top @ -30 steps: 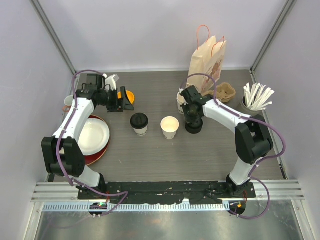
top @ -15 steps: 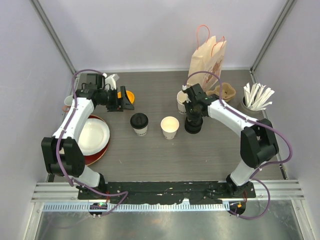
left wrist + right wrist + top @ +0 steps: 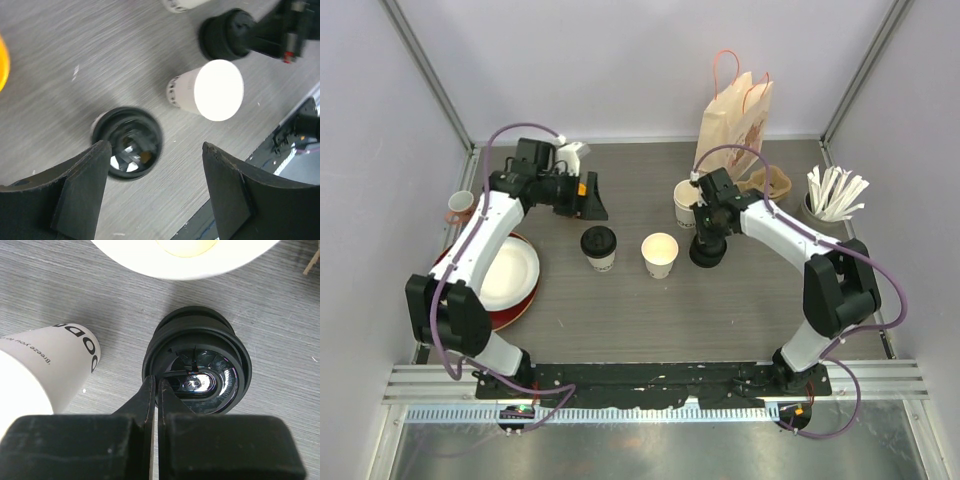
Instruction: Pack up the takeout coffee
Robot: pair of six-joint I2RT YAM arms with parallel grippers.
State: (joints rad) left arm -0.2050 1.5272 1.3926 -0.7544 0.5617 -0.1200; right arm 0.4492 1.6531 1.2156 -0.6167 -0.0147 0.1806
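Note:
One white paper cup with its black lid on (image 3: 599, 246) stands mid-table; in the left wrist view (image 3: 128, 142) it lies just beyond my left finger. A second white paper cup (image 3: 660, 255) stands open to its right and also shows in the left wrist view (image 3: 210, 90) and the right wrist view (image 3: 50, 370). A loose black lid (image 3: 708, 251) rests on the table to the right of it. My right gripper (image 3: 703, 238) is shut on that lid's (image 3: 200, 365) left rim. My left gripper (image 3: 594, 206) is open and empty, hovering just behind the lidded cup.
A brown paper bag (image 3: 735, 118) stands at the back right, with a cardboard cup carrier (image 3: 773, 184) and a holder of wooden stirrers (image 3: 835, 195) beside it. A third white paper cup (image 3: 685, 203) stands behind the lid. Stacked plates (image 3: 506, 276) and a pinkish cup (image 3: 460, 206) are at the left.
My left arm has shifted a little to the right, over the spot behind the lidded cup. My right gripper has stayed at the loose lid, shifting only slightly.

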